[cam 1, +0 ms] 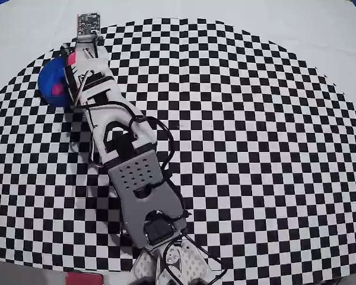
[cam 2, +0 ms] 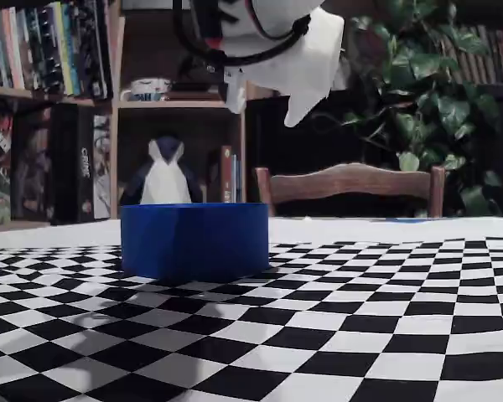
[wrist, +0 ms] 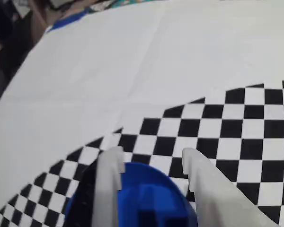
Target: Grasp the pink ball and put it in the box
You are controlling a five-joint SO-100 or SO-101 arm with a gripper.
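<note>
With the arm stretched over the box (cam 1: 49, 83), I read the gripper (wrist: 151, 158) as spread and empty, its fingers (wrist: 109, 184) above the box's rim. Ball (cam 1: 58, 89) lies inside the box, partly hidden by the arm, on the checkered counter (cam 1: 255, 148).

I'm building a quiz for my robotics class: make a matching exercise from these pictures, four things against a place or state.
1 pink ball
2 box
3 gripper
4 chair

a open, above the box
b wooden, in the background
c blue, on the checkered cloth
d lying in the box

Pairs: 1-d, 2-c, 3-a, 4-b
</note>
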